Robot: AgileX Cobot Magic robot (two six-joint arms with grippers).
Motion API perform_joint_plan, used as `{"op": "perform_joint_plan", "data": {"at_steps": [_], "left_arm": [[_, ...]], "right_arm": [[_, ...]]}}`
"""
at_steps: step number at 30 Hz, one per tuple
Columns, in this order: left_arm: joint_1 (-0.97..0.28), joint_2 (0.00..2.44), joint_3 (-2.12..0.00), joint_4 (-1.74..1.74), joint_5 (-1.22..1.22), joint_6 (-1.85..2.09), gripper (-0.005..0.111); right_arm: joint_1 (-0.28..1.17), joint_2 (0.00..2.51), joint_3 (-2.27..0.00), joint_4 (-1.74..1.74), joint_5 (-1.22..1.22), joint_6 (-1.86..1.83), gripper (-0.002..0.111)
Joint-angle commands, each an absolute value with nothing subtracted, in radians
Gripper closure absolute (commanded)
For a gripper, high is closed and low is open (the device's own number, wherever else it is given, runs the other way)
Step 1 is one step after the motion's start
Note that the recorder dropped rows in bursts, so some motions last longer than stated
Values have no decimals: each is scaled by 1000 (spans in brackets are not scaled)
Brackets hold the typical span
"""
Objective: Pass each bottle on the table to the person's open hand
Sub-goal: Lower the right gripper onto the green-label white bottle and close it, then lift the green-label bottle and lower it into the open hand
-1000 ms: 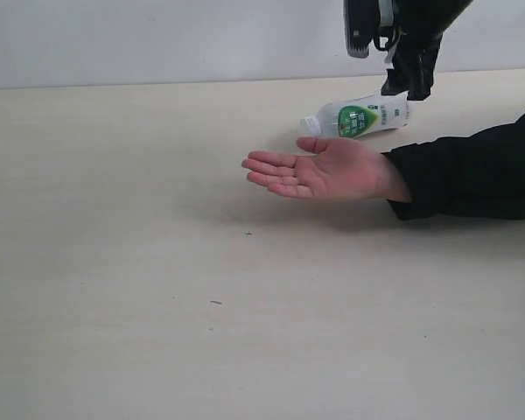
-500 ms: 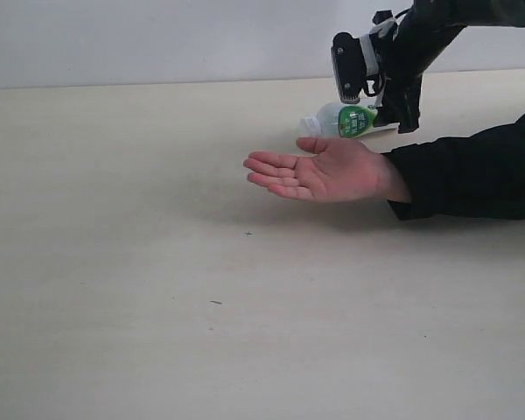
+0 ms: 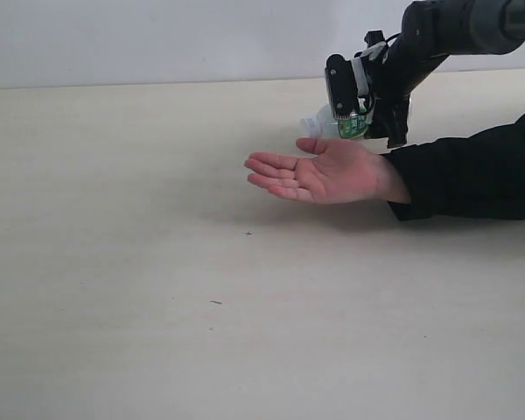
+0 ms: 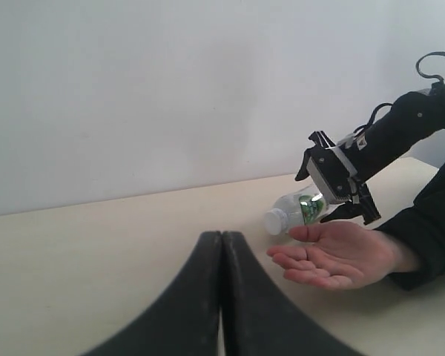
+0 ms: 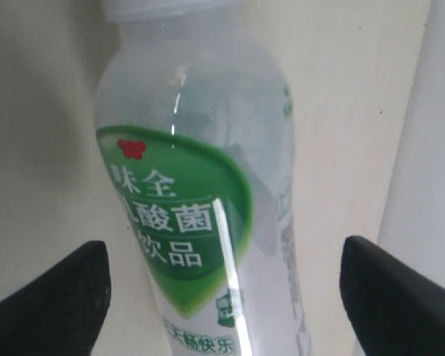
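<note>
A bottle with a white-green label [image 3: 324, 123] lies on its side on the beige table [image 3: 157, 262], just behind the person's open hand [image 3: 332, 171]. My right gripper [image 3: 366, 115] is down around the bottle's body and open. In the right wrist view the bottle [image 5: 200, 193] fills the space between the two black fingertips [image 5: 67, 297], with a gap on each side. My left gripper [image 4: 222, 237] is shut and empty, well away from the hand [image 4: 341, 252] and bottle [image 4: 297, 211]. The other three bottles are out of view.
The person's black sleeve [image 3: 472, 171] rests on the table at the right, close under my right arm. A pale wall runs along the table's far edge. A few dark specks [image 3: 215, 303] dot the tabletop.
My right gripper has come down from above the bottle and now straddles it. The bottle and the hand have stayed where they were.
</note>
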State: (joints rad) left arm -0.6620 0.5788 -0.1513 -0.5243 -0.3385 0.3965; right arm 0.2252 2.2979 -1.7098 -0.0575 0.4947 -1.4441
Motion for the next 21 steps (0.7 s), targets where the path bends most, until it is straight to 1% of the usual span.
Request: {"op": "perform_joint_plan", "data": {"at_steps": [1, 7, 10, 12, 15, 21], "left_arm": [[-668, 572, -144, -525, -332, 400, 107], [-668, 572, -144, -525, -332, 400, 107], [-668, 572, -144, -525, -330, 400, 107], [-668, 572, -144, -525, -330, 400, 107], [-668, 572, -144, -525, -330, 400, 107], [-668, 572, -144, -525, -330, 400, 107]], "right_arm": [[226, 2311, -1722, -63, 475, -1445, 29], [226, 2333, -1722, -62, 448, -1438, 29], [226, 2338, -1722, -60, 435, -1436, 33], [226, 2338, -1722, -60, 430, -1436, 42], [226, 2338, -1722, -60, 422, -1436, 59], [226, 2338, -1722, -60, 422, -1438, 101]]}}
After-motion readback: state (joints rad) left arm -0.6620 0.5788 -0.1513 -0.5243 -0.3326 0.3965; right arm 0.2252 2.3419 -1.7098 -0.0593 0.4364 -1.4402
